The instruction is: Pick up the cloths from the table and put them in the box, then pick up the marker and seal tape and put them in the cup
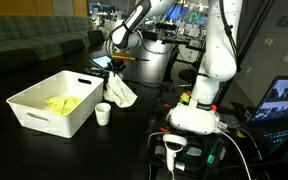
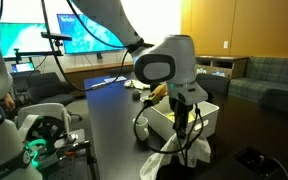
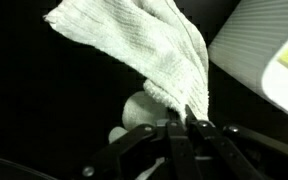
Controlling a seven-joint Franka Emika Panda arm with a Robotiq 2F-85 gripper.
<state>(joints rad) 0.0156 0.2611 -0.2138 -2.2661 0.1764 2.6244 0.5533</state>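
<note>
My gripper (image 1: 115, 76) is shut on a grey-white cloth (image 1: 119, 92) and holds it hanging above the table, just beside the white box (image 1: 34, 110). The cloth also shows in an exterior view (image 2: 174, 155) and fills the wrist view (image 3: 144, 50), pinched between the fingertips (image 3: 187, 122). A yellow cloth (image 1: 62, 103) lies inside the box. A small white cup (image 1: 103, 114) stands on the table beside the white box. I cannot make out the marker or the seal tape.
The table is black (image 1: 134, 140). The robot base (image 1: 196, 115) stands at the table's side with cables and a handheld device (image 1: 173, 150). A laptop (image 1: 284, 100) is at the edge. Monitors (image 2: 64, 30) and a sofa (image 2: 264, 75) stand behind.
</note>
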